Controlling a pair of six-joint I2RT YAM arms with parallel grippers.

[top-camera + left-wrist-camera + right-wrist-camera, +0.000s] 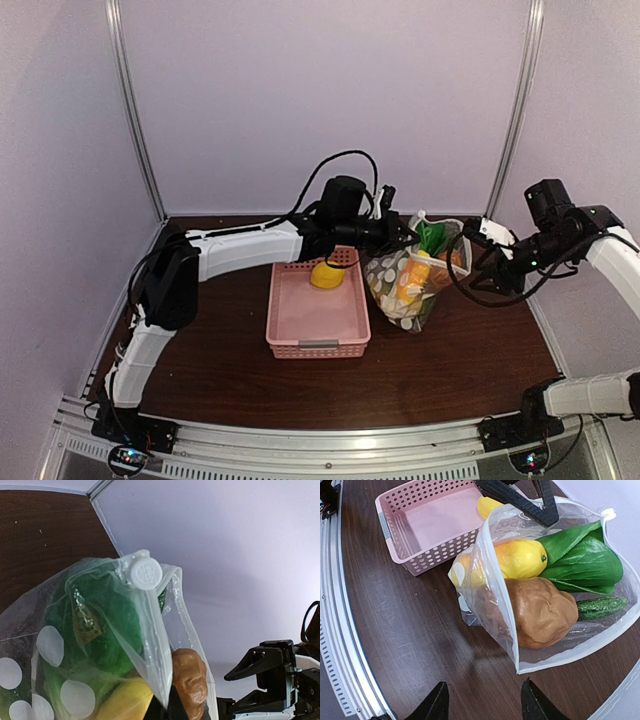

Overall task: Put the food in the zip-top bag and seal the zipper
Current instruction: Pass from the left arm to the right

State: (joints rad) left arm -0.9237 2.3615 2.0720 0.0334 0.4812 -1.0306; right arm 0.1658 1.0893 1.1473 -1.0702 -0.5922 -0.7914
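On the bench [450, 360] the pink basket [318, 349] sat at centre. The zip-top bag [400, 300] stood just to its right, mouth turned toward my right arm. The left claw [547, 517] was clamped together on the far rim of that mouth, though I could not be sure it pinched only one wall. The right claw [485, 702] hovered near the mouth, fingers apart and empty. Inside the bag lay the leafy green [585, 560], the brown round one [540, 610], the bagged lemon [520, 557] and the cucumber [602, 606]. The last lemon [326, 274] lay in the basket against its far wall. I judged it best to grip the bag's rim with the right claw, holding the left steady so the mouth gaped. The zipper [151, 645] and its white slider [145, 573] could wait until last.
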